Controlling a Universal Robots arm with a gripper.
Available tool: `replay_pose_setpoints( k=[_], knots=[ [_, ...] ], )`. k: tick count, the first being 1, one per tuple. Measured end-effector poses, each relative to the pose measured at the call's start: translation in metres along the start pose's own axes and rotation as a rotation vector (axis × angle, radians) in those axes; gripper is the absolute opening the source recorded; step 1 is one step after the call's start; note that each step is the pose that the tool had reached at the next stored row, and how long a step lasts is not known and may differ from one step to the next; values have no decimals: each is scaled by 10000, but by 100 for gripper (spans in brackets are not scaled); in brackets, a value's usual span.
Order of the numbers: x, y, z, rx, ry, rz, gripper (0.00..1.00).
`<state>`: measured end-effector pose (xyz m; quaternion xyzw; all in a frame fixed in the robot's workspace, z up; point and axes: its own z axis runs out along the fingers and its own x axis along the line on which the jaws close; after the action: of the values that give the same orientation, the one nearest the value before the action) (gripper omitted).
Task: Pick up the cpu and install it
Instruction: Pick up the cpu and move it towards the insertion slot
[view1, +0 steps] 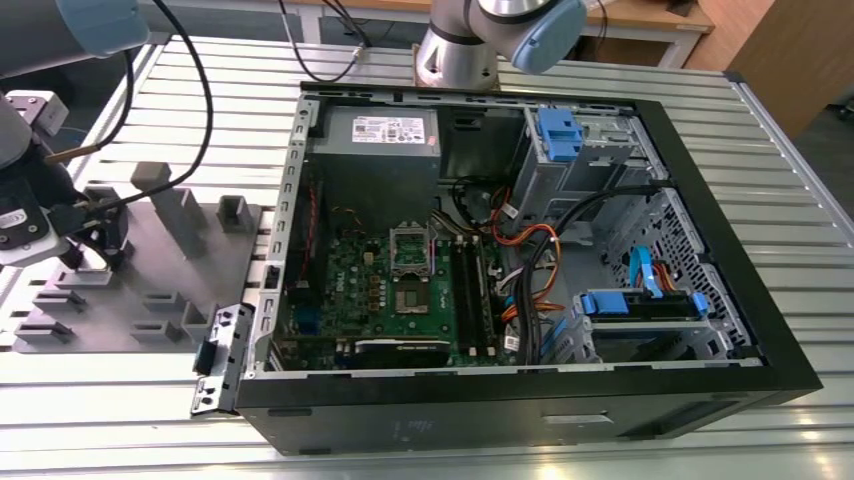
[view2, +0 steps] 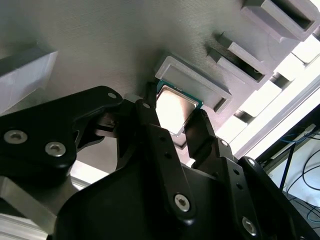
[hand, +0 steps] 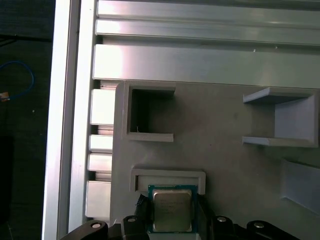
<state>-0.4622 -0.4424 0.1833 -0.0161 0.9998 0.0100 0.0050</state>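
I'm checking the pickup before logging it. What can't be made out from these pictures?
1. Second wrist view: part of the cpu is hidden behind the gripper.
2. First wrist view: the grey holder has its floor covered by the cpu.
3. Exterior view: the motherboard socket is too small to tell whether it is empty.

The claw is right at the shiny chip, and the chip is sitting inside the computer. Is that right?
Not quite. The claw is right at the shiny chip, but the chip is not inside the computer. It sits in a holder on the grey tray outside the computer. The first wrist view shows it.
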Motion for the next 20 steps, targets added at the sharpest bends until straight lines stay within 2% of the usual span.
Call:
replay_pose_setpoints(
  k=[9,12,15,20],
  knots=[
    [-1,1,-44,-11,-1,1,47],
    [-1,2,-77,-10,0,5,47],
    [-2,3,-141,-10,-1,7,47],
    [-5,6,-290,-10,-2,11,47]
  ],
)
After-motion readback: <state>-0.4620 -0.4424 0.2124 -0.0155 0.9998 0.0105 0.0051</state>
